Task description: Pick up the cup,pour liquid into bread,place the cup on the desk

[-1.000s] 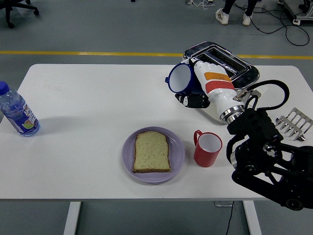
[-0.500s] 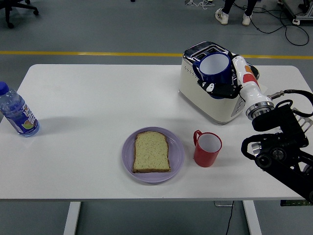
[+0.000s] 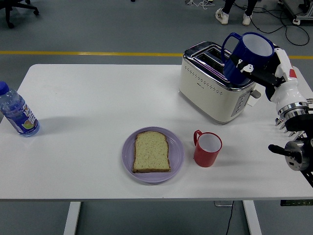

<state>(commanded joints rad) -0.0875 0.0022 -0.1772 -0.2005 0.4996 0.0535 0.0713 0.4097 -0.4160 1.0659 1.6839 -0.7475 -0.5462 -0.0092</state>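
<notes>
Broadly, the white table (image 3: 98, 98) fills the view, and on its far right stands the cream toaster (image 3: 215, 90), the biggest thing on it. Above the toaster's right end the right hand (image 3: 254, 73) holds the blue cup (image 3: 247, 58) aloft, its fingers (image 3: 244, 68) wrapped around the cup's body, the mouth tipped up and to the right and the handle sticking out toward the left. Next in size is the purple plate (image 3: 129, 156) near the front edge, with the slice of bread (image 3: 152, 152) lying flat on it. That bread lies well down and to the left of the held cup, with the toaster's front corner and the red mug (image 3: 208, 149) roughly between them, and the hand is now carrying the cup to the right, away from the bread. The cup's long axis runs near upright (whether it holds any liquid cannot be told from this angle). A water bottle (image 3: 17, 112) stands at the far left edge, well apart from everything else. The left arm is out of view, so the right hand is the only one handling the cup.
</notes>
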